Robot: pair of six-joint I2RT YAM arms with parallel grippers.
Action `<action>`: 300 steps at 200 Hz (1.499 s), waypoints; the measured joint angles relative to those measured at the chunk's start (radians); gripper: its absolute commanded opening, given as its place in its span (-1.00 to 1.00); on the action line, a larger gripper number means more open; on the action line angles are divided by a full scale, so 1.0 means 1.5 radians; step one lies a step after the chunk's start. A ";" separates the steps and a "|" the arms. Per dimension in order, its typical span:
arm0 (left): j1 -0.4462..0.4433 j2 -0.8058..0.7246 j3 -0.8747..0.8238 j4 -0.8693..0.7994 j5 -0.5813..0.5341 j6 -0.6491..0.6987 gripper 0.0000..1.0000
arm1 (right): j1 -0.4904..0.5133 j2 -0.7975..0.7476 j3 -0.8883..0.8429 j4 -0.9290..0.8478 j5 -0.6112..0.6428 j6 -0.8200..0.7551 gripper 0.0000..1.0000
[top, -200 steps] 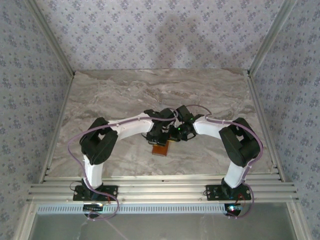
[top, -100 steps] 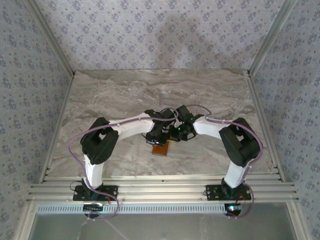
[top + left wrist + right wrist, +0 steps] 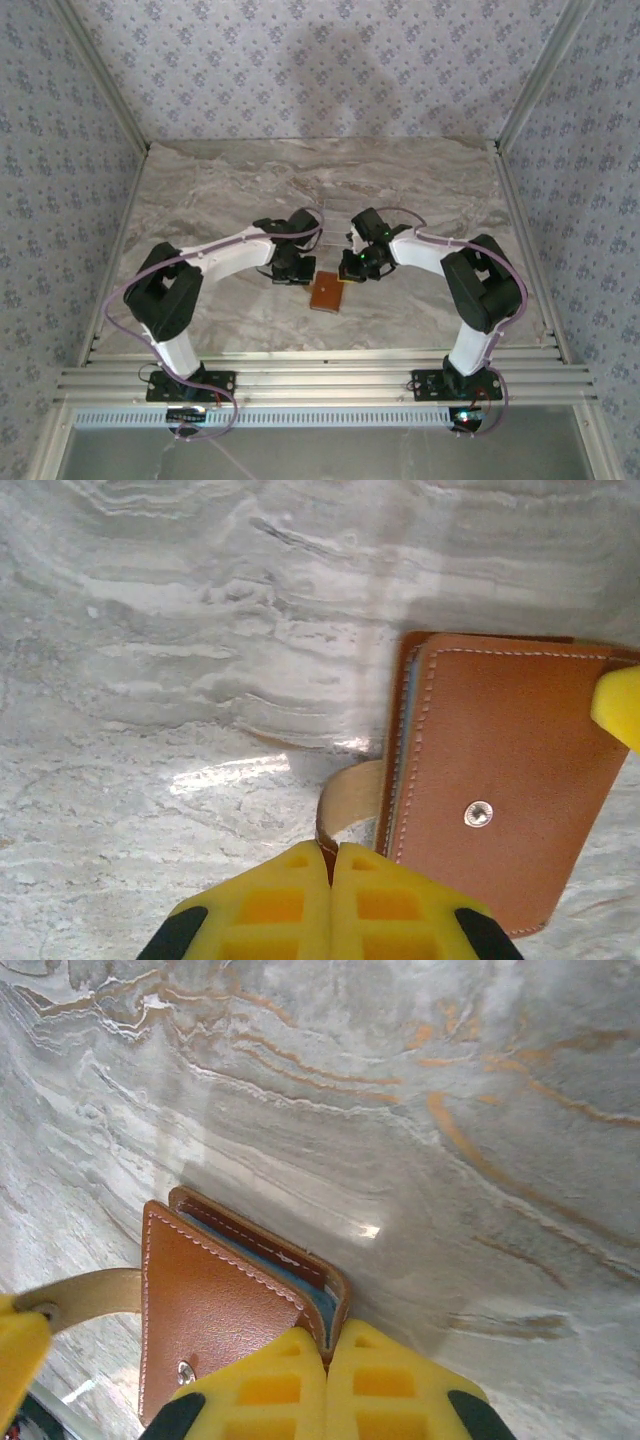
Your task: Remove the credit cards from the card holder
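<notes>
The left pincer is seen nearest in its own wrist view. Its yellow fingers are pressed together, and the end of a tan strap is pinched between them. The strap is joined to the small flat brown leather wallet, which is found just to the right of this pincer. A round metal snap is seen on the wallet's top flap.

The right pincer is closed too, and a corner of the wallet is gripped in it. A thin blue-grey layer is seen between the brown flaps, and the wallet is folded shut.

From above, the wallet is seen between the two pincers, near the middle of the grey marble-look tabletop. Whether it is lifted a little cannot be told. Farther back, walls covered in blue flower paper are seen.
</notes>
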 measured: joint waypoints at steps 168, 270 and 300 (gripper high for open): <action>0.074 -0.043 -0.194 0.223 0.198 -0.072 -0.94 | 0.134 -0.006 0.173 -0.254 0.231 -0.011 0.98; 0.102 -0.045 -0.226 0.262 0.241 -0.064 -0.92 | 0.200 0.131 0.253 -0.318 0.290 0.068 1.00; 0.102 -0.048 -0.235 0.270 0.248 -0.064 -0.92 | 0.203 0.138 0.253 -0.322 0.293 0.084 0.96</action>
